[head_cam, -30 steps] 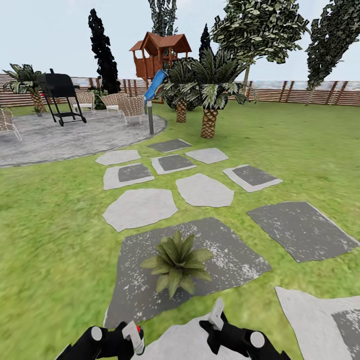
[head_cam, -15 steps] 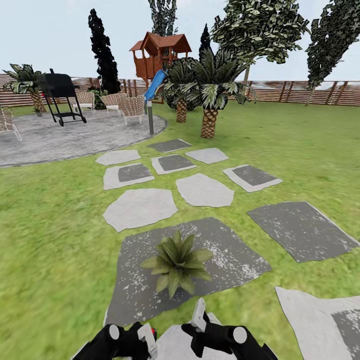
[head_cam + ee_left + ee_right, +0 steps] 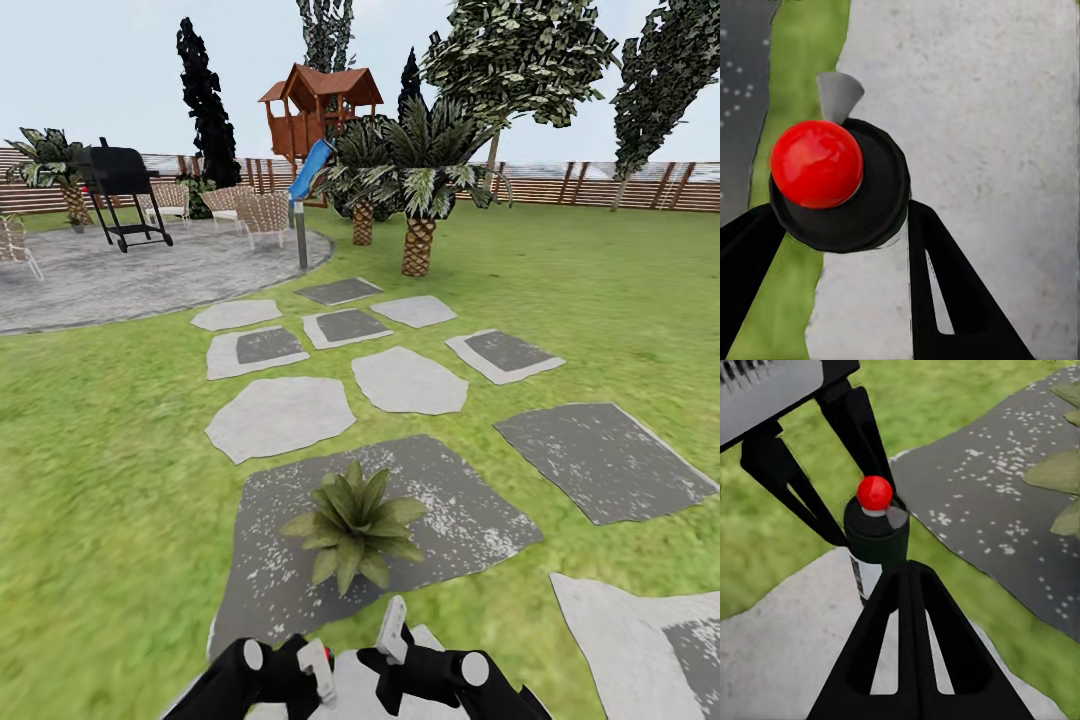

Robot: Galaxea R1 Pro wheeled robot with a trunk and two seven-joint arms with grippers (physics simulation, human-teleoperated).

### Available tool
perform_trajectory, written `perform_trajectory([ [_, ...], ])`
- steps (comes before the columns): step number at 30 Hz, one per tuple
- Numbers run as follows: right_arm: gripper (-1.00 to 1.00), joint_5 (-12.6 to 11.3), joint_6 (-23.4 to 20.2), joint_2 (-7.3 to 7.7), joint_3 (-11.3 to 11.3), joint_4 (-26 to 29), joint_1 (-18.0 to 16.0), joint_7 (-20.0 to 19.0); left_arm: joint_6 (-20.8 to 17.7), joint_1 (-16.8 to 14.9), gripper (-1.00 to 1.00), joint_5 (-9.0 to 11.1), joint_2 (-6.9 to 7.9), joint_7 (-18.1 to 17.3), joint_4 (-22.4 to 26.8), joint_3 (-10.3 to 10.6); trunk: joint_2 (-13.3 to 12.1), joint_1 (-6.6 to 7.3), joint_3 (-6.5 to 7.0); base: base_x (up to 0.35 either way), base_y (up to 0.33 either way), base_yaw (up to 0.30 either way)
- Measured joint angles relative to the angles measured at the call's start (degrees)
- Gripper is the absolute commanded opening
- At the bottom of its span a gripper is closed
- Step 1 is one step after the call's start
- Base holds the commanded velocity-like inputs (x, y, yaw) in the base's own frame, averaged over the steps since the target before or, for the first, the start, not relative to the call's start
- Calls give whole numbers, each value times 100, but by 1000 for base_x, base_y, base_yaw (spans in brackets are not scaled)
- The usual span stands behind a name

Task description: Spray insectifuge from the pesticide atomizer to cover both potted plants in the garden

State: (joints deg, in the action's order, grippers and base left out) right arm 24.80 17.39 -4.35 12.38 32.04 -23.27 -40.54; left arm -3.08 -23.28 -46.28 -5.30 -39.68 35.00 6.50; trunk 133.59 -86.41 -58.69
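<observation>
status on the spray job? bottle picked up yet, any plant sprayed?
Done: the pesticide atomizer is off the ground, between the left gripper fingers. In hand: both grippers sit close together, the right gripper right next to the bottle, near one potted plant. Left: no spray visible on that plant; the second plant isn't in view.

- The left gripper [image 3: 844,225] has its black fingers [image 3: 945,292] closed on the pesticide atomizer [image 3: 840,187], whose red cap faces the camera.
- Below lie a pale stepping stone [image 3: 975,112] and a grass strip [image 3: 802,60].

bright even daylight | no cast shadows | soft, low-detail textures
</observation>
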Motion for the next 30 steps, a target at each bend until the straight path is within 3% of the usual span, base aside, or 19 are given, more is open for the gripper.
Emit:
perform_trajectory([
  [5,-100,0,1,-3,0,0,0,0,-49,-1,-100,-178,-84,-225,141,-3,0,0,0,0,0,0],
  [18,-100,0,2,-3,0,-8,0,0,-50,0,-100,-213,-94,-288,214,13,0,0,0,0,0,0],
  [20,-100,0,2,-3,0,-8,0,0,-53,0,-100,-212,-92,-288,214,132,0,0,0,0,0,0],
  [24,-100,0,2,-3,0,-9,0,0,-96,0,-100,-207,-90,-282,210,646,0,0,0,0,0,0],
  [30,-100,0,2,-3,0,-9,0,0,-200,0,-100,-181,-94,-279,214,777,0,0,0,0,0,0],
])
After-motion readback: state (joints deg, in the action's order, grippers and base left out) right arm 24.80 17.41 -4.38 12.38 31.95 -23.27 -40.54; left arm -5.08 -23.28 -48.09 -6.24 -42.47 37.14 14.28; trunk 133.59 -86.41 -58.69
